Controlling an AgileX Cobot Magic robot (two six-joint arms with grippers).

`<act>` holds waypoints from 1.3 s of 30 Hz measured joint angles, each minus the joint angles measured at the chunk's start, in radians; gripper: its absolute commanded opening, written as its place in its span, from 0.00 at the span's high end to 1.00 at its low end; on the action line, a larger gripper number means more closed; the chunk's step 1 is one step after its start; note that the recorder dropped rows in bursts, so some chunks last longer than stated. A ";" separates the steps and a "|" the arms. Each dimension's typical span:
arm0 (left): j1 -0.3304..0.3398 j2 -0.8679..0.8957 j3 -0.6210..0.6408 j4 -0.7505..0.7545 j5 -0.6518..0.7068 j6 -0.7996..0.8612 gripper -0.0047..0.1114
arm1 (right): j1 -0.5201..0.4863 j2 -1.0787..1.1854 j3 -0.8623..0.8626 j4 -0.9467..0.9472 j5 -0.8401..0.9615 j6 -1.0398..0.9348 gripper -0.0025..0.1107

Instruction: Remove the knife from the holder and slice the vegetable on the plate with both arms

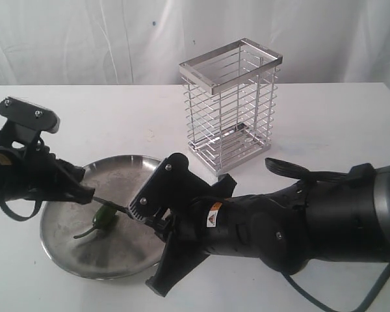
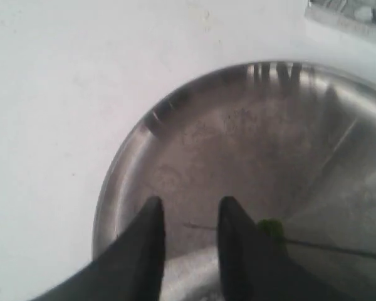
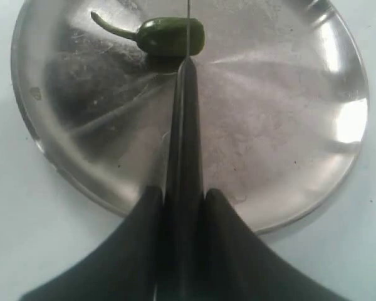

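Note:
The green chilli (image 1: 104, 218) lies with its stem on the left half of the steel plate (image 1: 120, 174). My right gripper (image 1: 143, 211) is shut on the black knife's handle (image 3: 185, 125). Its thin blade (image 1: 114, 206) runs edge-on over the chilli (image 3: 169, 36), and I cannot tell whether it touches. My left gripper (image 1: 84, 192) hovers over the plate's left edge, next to the blade's tip. It is open (image 2: 189, 210), and its fingers (image 2: 151, 226) hold nothing. The chilli (image 2: 271, 229) peeks out beside one finger. The chrome wire holder (image 1: 231, 107) stands behind the plate with no knife in it.
The plate sits on a white table (image 1: 338, 130) with a white curtain behind. The bulky right arm (image 1: 299, 218) stretches across the front right of the table. A corner of the holder's base (image 2: 351, 15) shows beyond the plate's rim (image 2: 122, 169).

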 measured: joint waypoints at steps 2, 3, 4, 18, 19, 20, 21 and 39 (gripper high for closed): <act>0.000 0.000 -0.041 0.000 0.033 -0.019 0.96 | 0.000 0.000 0.000 -0.002 0.000 0.000 0.98; 0.000 0.009 -0.062 0.009 0.064 -0.021 0.96 | 0.000 0.000 0.000 -0.002 0.000 0.000 0.98; 0.000 0.022 -0.082 0.011 0.097 -0.023 0.96 | 0.000 0.000 0.000 -0.002 0.000 0.000 0.98; 0.000 0.125 -0.177 0.018 0.228 -0.024 0.96 | 0.000 0.000 0.000 -0.002 0.000 0.000 0.98; 0.000 0.125 -0.177 0.018 0.231 -0.024 0.96 | 0.000 0.000 0.000 -0.002 0.000 0.000 0.98; 0.000 0.125 -0.177 0.018 0.237 -0.024 0.96 | 0.000 0.000 0.000 -0.002 0.000 0.000 0.98; 0.000 0.125 -0.177 0.018 0.239 -0.024 0.96 | 0.000 0.000 0.000 -0.002 0.000 0.000 0.98; -0.034 0.338 -0.186 0.025 0.095 -0.024 0.96 | -0.004 0.012 0.001 0.004 0.026 0.002 0.98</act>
